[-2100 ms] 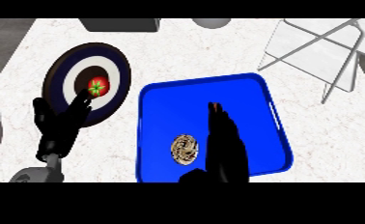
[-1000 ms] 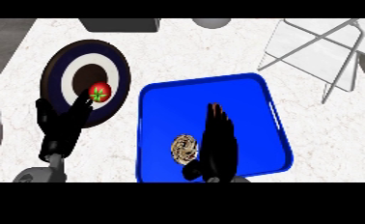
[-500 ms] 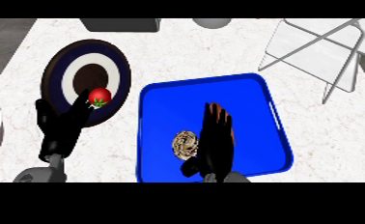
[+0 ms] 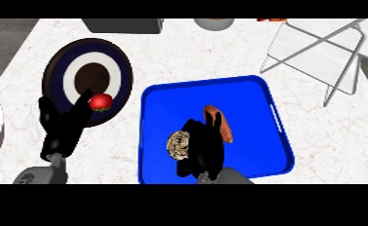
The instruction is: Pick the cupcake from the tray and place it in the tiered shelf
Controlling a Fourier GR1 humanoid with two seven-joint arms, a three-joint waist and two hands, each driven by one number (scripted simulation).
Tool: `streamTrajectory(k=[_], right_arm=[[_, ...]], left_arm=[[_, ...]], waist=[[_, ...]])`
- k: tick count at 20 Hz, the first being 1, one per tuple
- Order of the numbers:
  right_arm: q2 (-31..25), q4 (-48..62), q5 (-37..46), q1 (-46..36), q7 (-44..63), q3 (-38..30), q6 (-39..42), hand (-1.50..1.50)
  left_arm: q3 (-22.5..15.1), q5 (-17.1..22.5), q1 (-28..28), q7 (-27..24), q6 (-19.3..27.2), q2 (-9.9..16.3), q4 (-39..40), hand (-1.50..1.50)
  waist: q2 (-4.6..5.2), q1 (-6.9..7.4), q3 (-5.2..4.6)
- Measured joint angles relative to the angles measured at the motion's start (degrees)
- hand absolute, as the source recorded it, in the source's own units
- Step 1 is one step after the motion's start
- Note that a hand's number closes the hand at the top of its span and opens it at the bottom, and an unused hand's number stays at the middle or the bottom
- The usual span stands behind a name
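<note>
Right hand [image 4: 203,148] sits low over the blue tray [image 4: 248,91], fingers [image 4: 220,122] bent down and curling in beside the cupcake [image 4: 176,143], which lies on the tray floor touching the thumb side of the palm; can't tell if the fingers actually have hold of it. Left hand [image 4: 63,125] rests at the left edge with fingers up and relaxed, holding nothing, their tips just beside a red tomato [image 4: 101,102] on the rim of the dark ringed plate [image 4: 68,62]. Tiered shelf [image 4: 320,54], a white wire frame, stands well apart beyond the right fingertips at upper right.
</note>
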Motion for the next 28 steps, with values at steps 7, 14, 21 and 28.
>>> streamTrajectory(k=[7,14,21,28], right_arm=[[0.4,-1.0,1.1,-4.4,0.6,5.4,-3.9,1.50],[-5.2,-0.5,-4.2,-10.0,-3.9,-12.2,-3.9,1.50],[-11.1,-9.9,1.5,-16.9,-1.0,-19.8,0.9,1.50],[-14.9,-16.5,5.9,-25.0,2.8,-28.3,8.1,1.50]], left_arm=[[0.4,-0.3,-0.3,0.3,0.0,-0.6,0.5,0.00],[1.0,-0.5,0.3,-0.5,0.0,-0.8,-0.3,0.00],[2.3,-0.3,0.5,0.1,-0.4,-0.2,0.4,0.00],[2.1,-0.8,1.3,-0.2,-0.3,-0.5,-0.6,0.00]], waist=[[0.35,-0.06,0.28],[0.82,-0.63,0.47],[0.49,-1.52,0.46],[0.36,-1.61,0.42]])
